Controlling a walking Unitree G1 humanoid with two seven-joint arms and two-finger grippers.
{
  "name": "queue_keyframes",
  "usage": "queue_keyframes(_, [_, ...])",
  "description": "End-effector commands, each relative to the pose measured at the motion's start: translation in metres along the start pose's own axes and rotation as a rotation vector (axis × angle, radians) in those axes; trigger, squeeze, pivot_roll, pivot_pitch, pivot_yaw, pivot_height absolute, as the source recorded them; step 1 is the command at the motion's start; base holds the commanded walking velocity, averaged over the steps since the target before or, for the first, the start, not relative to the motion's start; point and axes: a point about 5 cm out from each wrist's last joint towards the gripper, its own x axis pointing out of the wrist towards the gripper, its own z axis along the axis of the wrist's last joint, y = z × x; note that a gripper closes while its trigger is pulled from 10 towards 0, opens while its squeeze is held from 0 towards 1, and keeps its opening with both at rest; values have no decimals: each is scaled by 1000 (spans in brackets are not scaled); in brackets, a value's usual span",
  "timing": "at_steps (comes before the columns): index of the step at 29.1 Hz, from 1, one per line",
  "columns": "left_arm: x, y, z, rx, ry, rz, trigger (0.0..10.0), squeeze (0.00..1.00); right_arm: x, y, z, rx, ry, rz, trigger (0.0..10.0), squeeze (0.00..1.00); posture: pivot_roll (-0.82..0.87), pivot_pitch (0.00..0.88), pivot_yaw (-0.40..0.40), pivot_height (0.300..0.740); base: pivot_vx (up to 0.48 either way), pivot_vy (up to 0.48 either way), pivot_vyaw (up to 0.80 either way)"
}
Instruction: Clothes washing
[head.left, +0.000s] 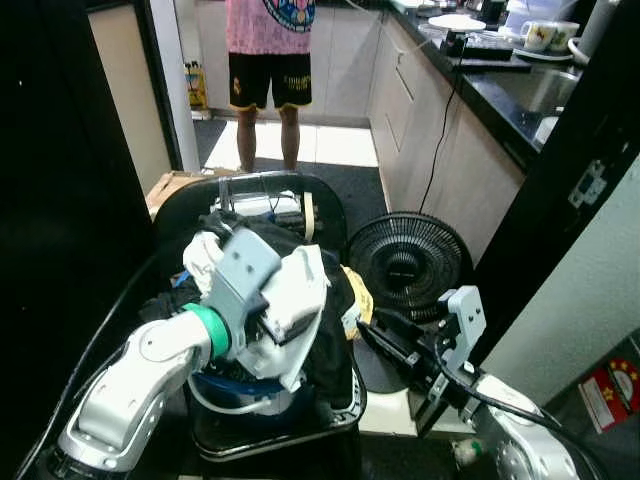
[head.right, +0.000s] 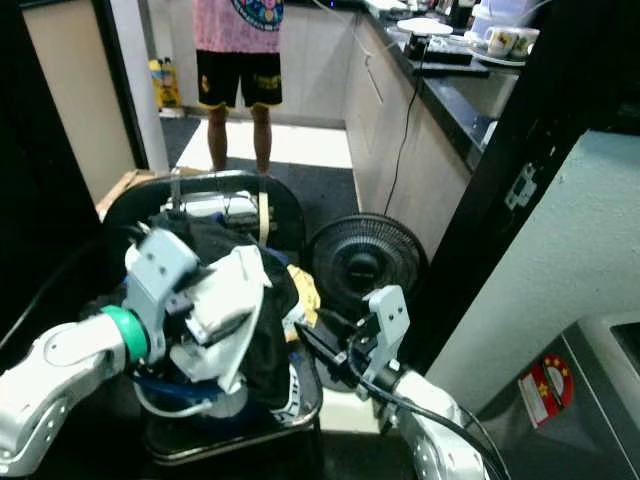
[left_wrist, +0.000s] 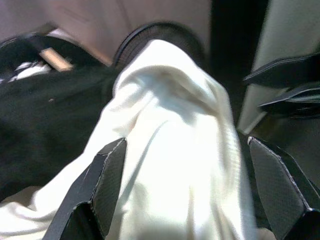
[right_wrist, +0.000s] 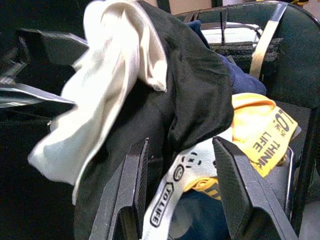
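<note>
I see the white garment (head.left: 300, 290) on top of the heap in the blue laundry basket (head.left: 330, 415), draped over a black garment (right_wrist: 195, 85) that covers most of the pile. In the left wrist view the white cloth lies between the two black fingers (left_wrist: 100, 185), which stand wide apart on either side of it; I cannot tell whether the pads touch the fabric. From the head camera my left gripper (head.left: 275, 320) sits right at that white fold, the silver arm reaching in from the lower left.

Lower in the pile a yellow garment with black lettering (right_wrist: 260, 130) and a pale printed strip (right_wrist: 175, 185) poke out beside dark blue cloth. My right gripper (right_wrist: 177, 195) hovers just beside the basket's right edge, its fingers parted and pointing at the black garment and the printed strip, holding nothing.

To the right of the basket stands a black floor fan (head.left: 408, 262) on the tiles, close to the kitchen cabinets (head.left: 440, 140). A dark counter (head.left: 510, 85) above them carries cups and plates. Farther back, a person (head.left: 268, 70) in a pink top and black shorts stands in the doorway.
</note>
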Motion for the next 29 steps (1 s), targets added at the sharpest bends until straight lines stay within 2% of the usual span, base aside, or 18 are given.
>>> queue_keyframes(1, [0,8,-2,5,29,93,10000,0,-2,-1,-4,-4,18,-2,10000,0,-15,103,-7,740,0,0,0])
queue_keyframes(2, [0,8,-2,5,29,93,10000,0,-2,-1,-4,-4,18,-2,10000,0,-15,103,-7,740,0,0,0])
queue_keyframes(5, [-9,54,-11,-48,36,514,10000,0,-1,1,-4,-1,16,0,10000,0,-14,102,-7,740,0,0,0])
queue_keyframes(6, [-9,54,-11,-48,36,514,10000,0,-1,1,-4,-1,16,0,10000,0,-14,102,-7,740,0,0,0])
queue_keyframes(7, [-17,69,-18,-55,58,643,10000,0,-1,1,-4,0,14,0,10000,0,-16,100,-6,740,0,0,0])
queue_keyframes(8, [-17,69,-18,-55,58,643,10000,0,-1,1,-4,0,14,0,10000,0,-16,100,-6,740,0,0,0])
queue_keyframes(9, [-24,78,-23,-62,74,730,10000,0,-1,1,-4,0,13,-1,10000,0,-17,100,-5,740,0,0,0])
queue_keyframes(11, [-24,78,-23,-62,74,730,10000,0,-1,1,-4,0,13,-1,10000,0,-17,100,-5,740,0,0,0])
queue_keyframes(13, [-37,90,-31,-59,107,841,10000,0,-1,0,-3,-1,12,-4,10000,0,-19,100,-4,740,0,0,0])
queue_keyframes(15, [-37,90,-31,-59,107,841,10000,0,-1,0,-3,-1,12,-4,10000,0,-19,100,-4,740,0,0,0])
queue_keyframes(17, [-59,106,-38,-37,130,991,10000,0,-2,-1,-3,-3,12,-8,10000,0,-21,101,-3,740,0,0,0])
queue_keyframes(18, [-59,106,-38,-37,130,991,10000,0,-2,-1,-3,-3,12,-8,10000,0,-21,101,-3,740,0,0,0])
queue_keyframes(20, [-68,113,-37,-72,93,1054,10000,0,-3,-1,-3,-3,12,-9,10000,0,-20,102,-6,740,0,0,0])
queue_keyframes(22, [-82,125,-34,-148,22,1144,10000,0,-2,-1,-3,-1,13,-8,10000,0,-18,104,-8,740,0,0,0])
queue_keyframes(25, [-83,128,-39,-199,38,1119,10000,0,-2,-1,-3,0,13,-6,10000,0,-17,105,-10,740,0,0,0])
queue_keyframes(26, [-80,127,-42,-251,33,1055,10000,0,-1,-1,-3,0,13,-4,10000,0,-16,105,-12,740,0,0,0])
queue_keyframes(28, [-55,106,-35,-297,-39,743,10000,0,-1,0,-3,2,15,-1,10000,0,-12,107,-16,740,0,0,0])
queue_keyframes(29, [-55,106,-35,-297,-39,743,10000,0,-1,0,-3,2,15,-1,10000,0,-12,107,-16,740,0,0,0])
